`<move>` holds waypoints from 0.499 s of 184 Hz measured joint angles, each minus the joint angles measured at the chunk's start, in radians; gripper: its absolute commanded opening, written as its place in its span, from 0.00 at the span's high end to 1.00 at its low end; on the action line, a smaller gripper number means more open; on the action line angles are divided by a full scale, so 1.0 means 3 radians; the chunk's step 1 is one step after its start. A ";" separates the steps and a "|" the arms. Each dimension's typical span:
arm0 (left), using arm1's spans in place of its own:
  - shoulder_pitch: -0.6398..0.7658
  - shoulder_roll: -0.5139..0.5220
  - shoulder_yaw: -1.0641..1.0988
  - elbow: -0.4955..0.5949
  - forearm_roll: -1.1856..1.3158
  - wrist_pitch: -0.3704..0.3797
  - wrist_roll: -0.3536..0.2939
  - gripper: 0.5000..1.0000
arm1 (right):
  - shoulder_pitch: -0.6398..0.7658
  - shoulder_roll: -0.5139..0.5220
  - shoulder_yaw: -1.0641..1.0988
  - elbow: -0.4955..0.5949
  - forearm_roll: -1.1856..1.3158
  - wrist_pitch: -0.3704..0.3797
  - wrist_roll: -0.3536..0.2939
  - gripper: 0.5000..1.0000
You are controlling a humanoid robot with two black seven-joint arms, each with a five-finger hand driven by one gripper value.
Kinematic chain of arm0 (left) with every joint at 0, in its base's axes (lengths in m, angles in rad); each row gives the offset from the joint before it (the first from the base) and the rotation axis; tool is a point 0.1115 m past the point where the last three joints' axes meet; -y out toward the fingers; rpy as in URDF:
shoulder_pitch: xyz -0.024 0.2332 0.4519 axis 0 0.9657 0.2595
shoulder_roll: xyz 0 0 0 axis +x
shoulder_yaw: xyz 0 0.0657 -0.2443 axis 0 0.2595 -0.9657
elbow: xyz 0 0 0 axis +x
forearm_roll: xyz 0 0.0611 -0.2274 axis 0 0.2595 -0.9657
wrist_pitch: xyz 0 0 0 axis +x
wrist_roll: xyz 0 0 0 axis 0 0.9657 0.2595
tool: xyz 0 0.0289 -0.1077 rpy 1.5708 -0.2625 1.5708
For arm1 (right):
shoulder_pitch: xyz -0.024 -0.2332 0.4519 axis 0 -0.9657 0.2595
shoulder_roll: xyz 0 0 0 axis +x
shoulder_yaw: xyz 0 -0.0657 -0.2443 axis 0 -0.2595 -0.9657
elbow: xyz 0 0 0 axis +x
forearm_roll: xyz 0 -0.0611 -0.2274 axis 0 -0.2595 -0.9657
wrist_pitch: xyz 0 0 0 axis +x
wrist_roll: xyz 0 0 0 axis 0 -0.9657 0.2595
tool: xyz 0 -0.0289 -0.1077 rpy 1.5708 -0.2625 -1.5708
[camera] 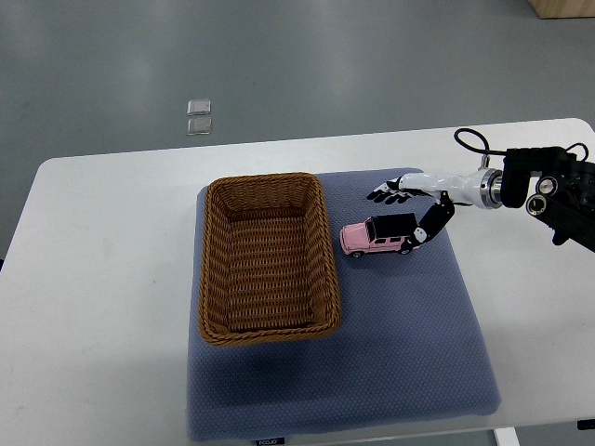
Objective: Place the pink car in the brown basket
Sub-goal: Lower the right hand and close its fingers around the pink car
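A pink toy car (375, 238) with a black roof stands on the blue mat (409, 325), just right of the brown wicker basket (266, 258). The basket holds nothing. My right hand (409, 206) reaches in from the right edge and hangs over the car's right end. Its fingers (386, 193) are spread beyond the car's far side and the thumb (428, 226) hangs by the car's rear. The hand holds nothing. The left arm is out of view.
The mat lies on a white table (102, 279). Two small clear squares (199, 117) lie on the grey floor beyond the table's far edge. A wooden piece (562, 7) shows at the top right corner.
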 measured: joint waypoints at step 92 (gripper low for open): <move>0.0000 0.0000 -0.0003 0.0014 0.0000 -0.0002 0.0005 0.00 | -0.0125 0.0086 -0.0052 -0.0038 -0.0021 -0.0149 0.0018 0.41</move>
